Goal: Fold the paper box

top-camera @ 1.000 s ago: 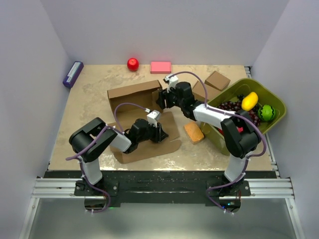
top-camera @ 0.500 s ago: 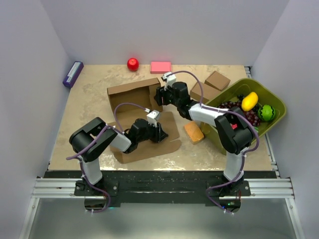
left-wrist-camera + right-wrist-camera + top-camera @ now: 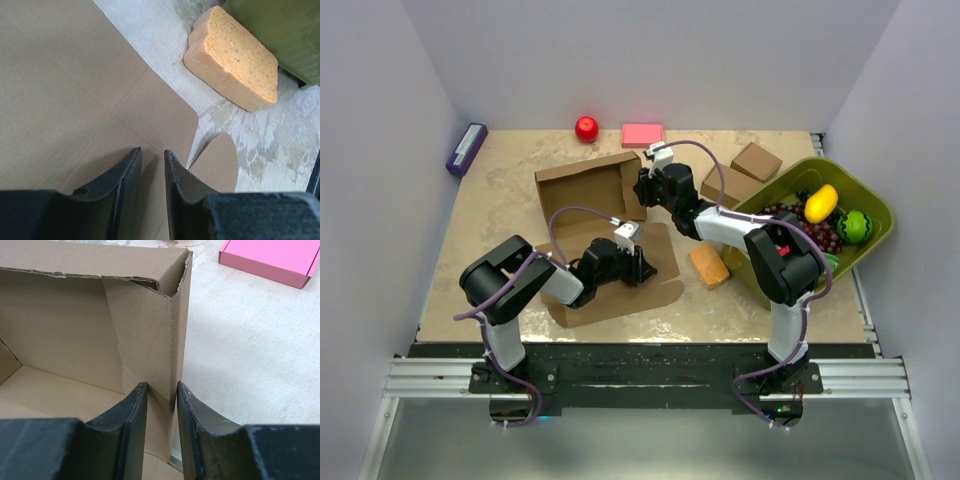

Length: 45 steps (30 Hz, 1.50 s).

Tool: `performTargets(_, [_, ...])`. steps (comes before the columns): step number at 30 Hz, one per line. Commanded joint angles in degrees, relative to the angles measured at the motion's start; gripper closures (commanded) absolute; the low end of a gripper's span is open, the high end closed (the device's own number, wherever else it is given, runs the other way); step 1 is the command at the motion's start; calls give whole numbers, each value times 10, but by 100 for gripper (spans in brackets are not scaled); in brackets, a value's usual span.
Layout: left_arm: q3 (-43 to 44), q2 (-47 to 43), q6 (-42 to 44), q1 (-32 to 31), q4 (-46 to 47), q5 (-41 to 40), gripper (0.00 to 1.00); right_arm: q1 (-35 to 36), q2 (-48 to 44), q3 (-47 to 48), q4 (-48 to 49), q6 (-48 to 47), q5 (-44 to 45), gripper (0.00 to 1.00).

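The right gripper [image 3: 161,427] has pushed farther left, pinching the raised side wall of the large brown cardboard paper box [image 3: 582,190] at mid-table; the left gripper [image 3: 152,187], nearly closed, rests on its flat flap.

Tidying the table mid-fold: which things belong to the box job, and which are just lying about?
In the job:
paper box
right claw, pinching the box's side wall
left claw, over the flat flap

Lying about:
sponge
two small boxes
red apple
pink box
green bin of fruit
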Motion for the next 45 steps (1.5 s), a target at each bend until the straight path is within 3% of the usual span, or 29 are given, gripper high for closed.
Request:
performTargets(1, [-22, 36, 14, 0, -123, -4, 70, -3, 14, 18, 4, 3, 57, 77])
performTargets(14, [-6, 10, 12, 0, -133, 5, 66, 22, -21, -40, 49, -31, 109, 100])
performTargets(18, [22, -31, 14, 0, -175, 5, 50, 30, -47, -80, 77, -48, 109, 100])
performTargets(24, [27, -145, 12, 17, -243, -4, 32, 31, -77, -113, 92, -64, 78, 100])
performTargets(32, [29, -342, 19, 32, -428, -31, 27, 38, -100, -145, 102, -79, 57, 100])
performTargets(38, [179, -459, 102, 86, -615, -74, 22, 44, -123, -161, 102, -83, 42, 100])
performTargets(42, [292, -431, 192, 104, -666, -129, 20, 47, -128, -168, 102, -83, 40, 100])
performTargets(45, [318, -385, 229, 108, -670, -153, 20, 48, -132, -175, 105, -82, 40, 100])
